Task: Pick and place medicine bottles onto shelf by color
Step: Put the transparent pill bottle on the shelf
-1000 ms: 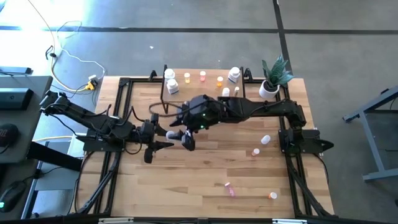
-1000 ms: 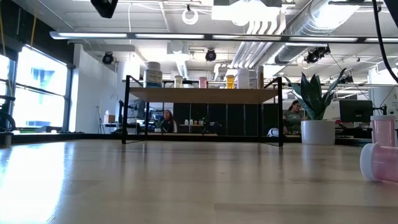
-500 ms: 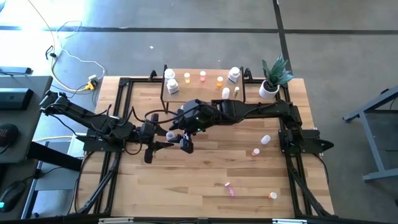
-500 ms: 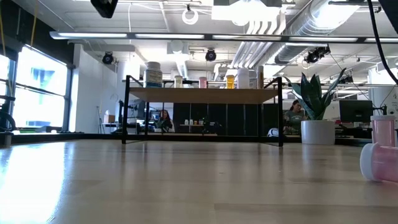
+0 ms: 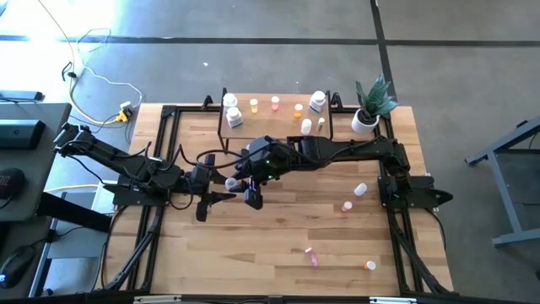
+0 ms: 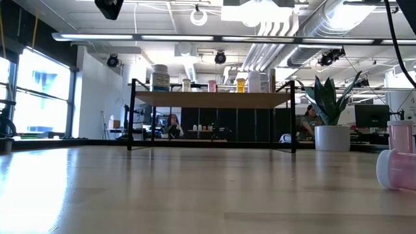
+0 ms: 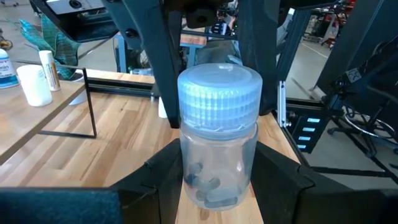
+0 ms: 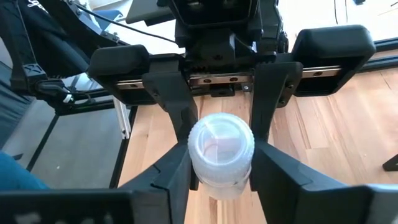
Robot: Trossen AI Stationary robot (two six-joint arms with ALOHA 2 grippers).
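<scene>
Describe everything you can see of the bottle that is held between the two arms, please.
The medicine bottle is a small cylinder of clear plastic with a ribbed white screw cap, which is on. A few dark pieces, perhaps pills, lie at its bottom. It is held above the table, left of centre. The left end effector is clamped on its body, and the right end effector is close at its cap end.
</scene>
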